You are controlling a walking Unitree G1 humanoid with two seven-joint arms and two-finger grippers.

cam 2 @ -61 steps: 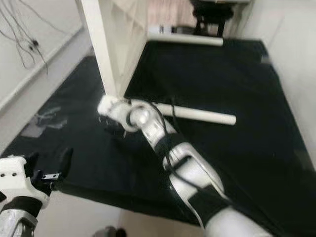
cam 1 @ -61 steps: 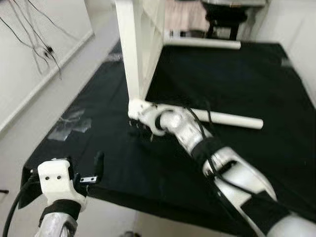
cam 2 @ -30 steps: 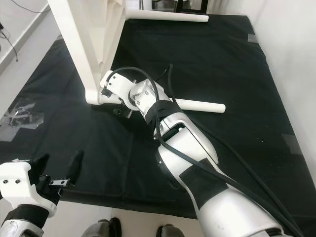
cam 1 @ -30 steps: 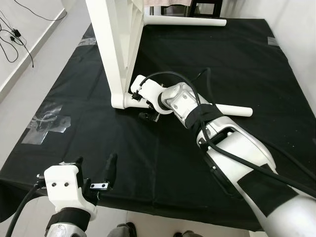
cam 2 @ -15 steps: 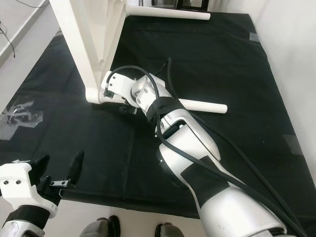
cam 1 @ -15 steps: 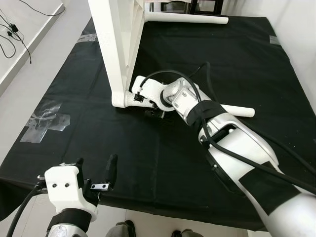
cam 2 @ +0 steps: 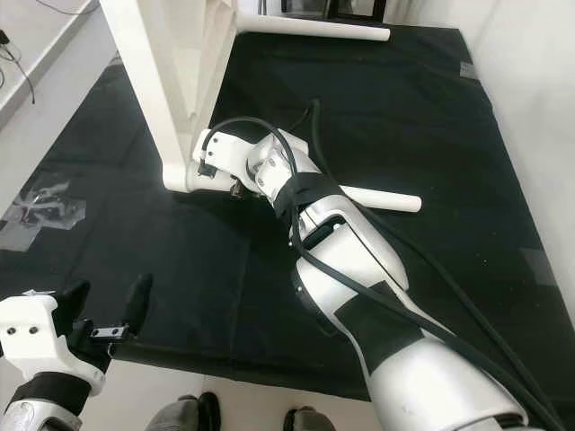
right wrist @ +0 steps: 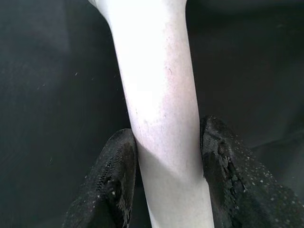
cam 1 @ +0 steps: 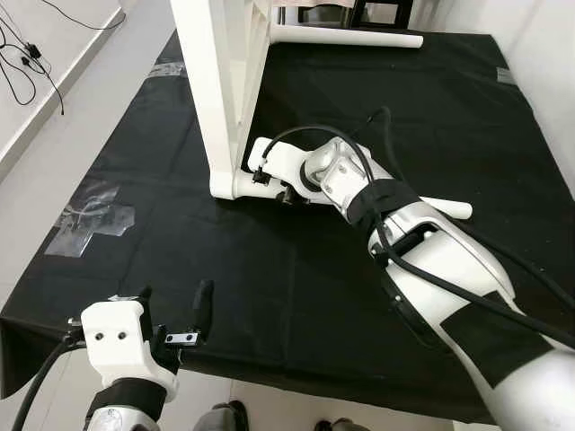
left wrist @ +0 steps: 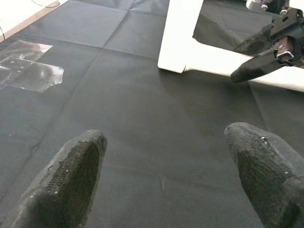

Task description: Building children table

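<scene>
A white table frame [cam 1: 220, 90] stands on a black mat [cam 1: 269, 269]. From its lower corner a white round leg [cam 1: 449, 208] lies flat on the mat, pointing right. My right gripper [cam 1: 289, 193] is shut on this leg close to the frame's corner. In the right wrist view both black fingers [right wrist: 114, 175] press the sides of the leg [right wrist: 156, 95]. My left gripper [cam 1: 175, 294] hovers open over the mat's near edge with nothing between its fingers [left wrist: 71, 175]. It faces the frame [left wrist: 178, 42] and the right gripper [left wrist: 266, 57].
A second white leg [cam 1: 350, 37] lies at the back of the mat, by a black stool [cam 1: 382, 11]. Clear tape [cam 1: 90, 215] sticks to the mat at the left. Cables [cam 1: 27, 45] hang against the white wall beyond the mat's left edge.
The head camera has steadied and shifted. My right gripper has drawn in from just below the leg onto it beside the frame's corner. The left arm has also moved a short way.
</scene>
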